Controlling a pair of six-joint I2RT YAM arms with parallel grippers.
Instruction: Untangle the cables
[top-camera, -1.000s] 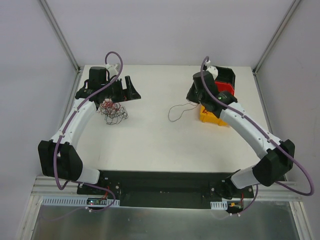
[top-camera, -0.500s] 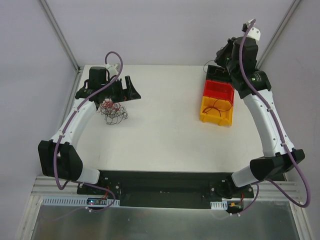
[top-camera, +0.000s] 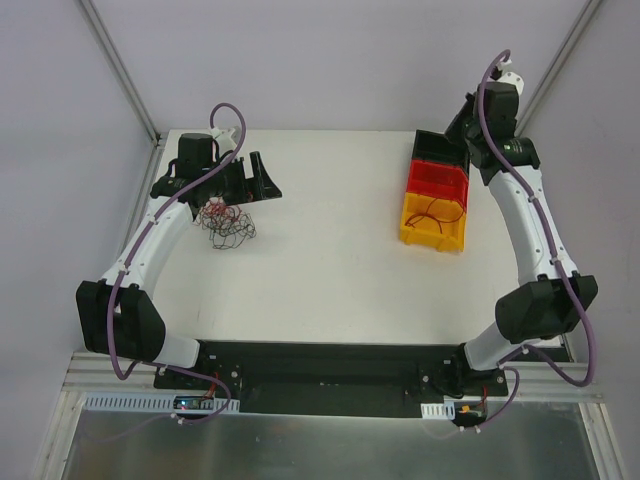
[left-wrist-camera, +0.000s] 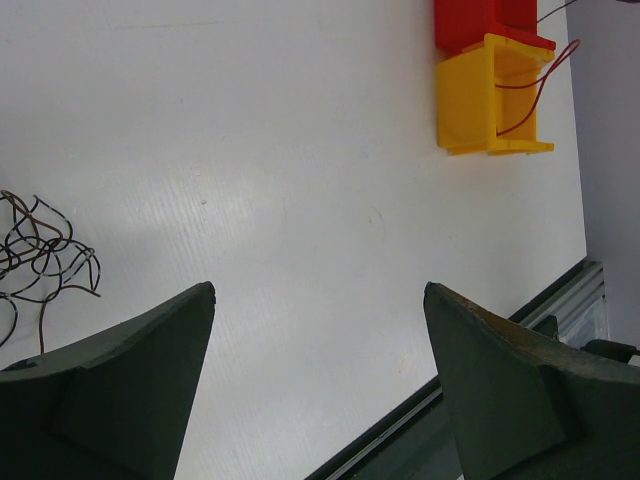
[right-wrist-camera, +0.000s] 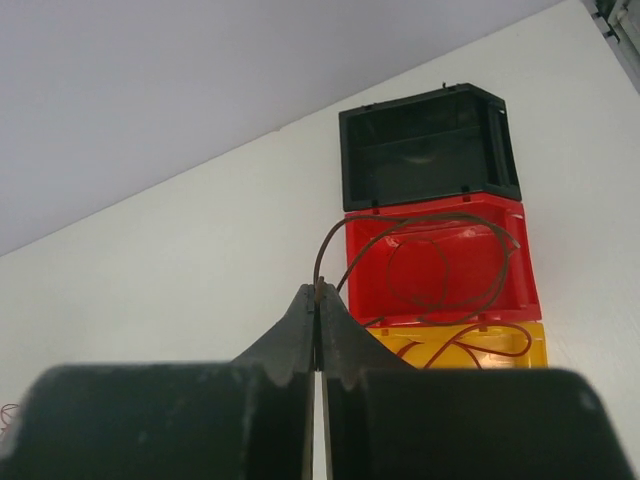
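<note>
A wire (right-wrist-camera: 420, 216) is pinched in the right gripper (right-wrist-camera: 317, 300), held above the red bin (right-wrist-camera: 365, 280) for dropping; left gripper (left-wrist-camera: 318, 292) is spread wide beside the tangle (left-wrist-camera: 40, 250).

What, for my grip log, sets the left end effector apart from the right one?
The left end effector is open; the right end effector is shut. The left holds nothing, with the cable tangle beside it; the right pinches a thin cable. Both are dark.
</note>
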